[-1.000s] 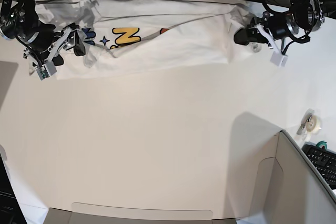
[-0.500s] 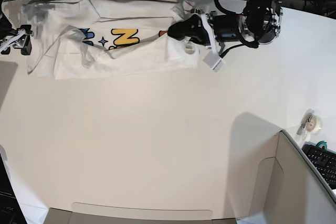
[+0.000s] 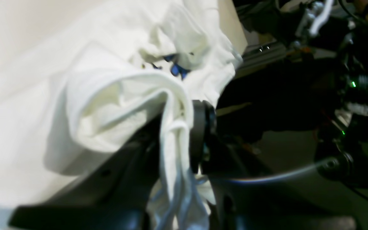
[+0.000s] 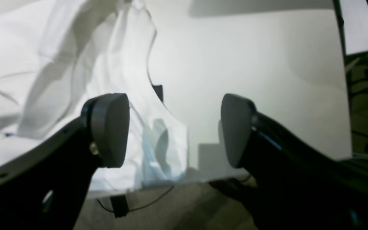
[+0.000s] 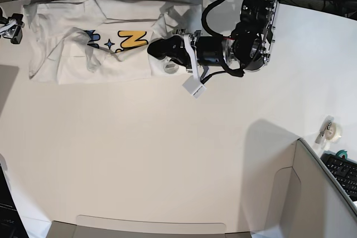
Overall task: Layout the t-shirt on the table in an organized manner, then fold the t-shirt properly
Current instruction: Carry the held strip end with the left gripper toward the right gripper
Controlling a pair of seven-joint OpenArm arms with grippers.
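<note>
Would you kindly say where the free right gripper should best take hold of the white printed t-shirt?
Probably the white printed t-shirt's loose outer edge hanging over the white table rim; come in from outside the table, since that edge lies near the open right gripper.

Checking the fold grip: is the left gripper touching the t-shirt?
Touching. In the left wrist view, the left gripper is shut on a bunched fold of the t-shirt.
</note>
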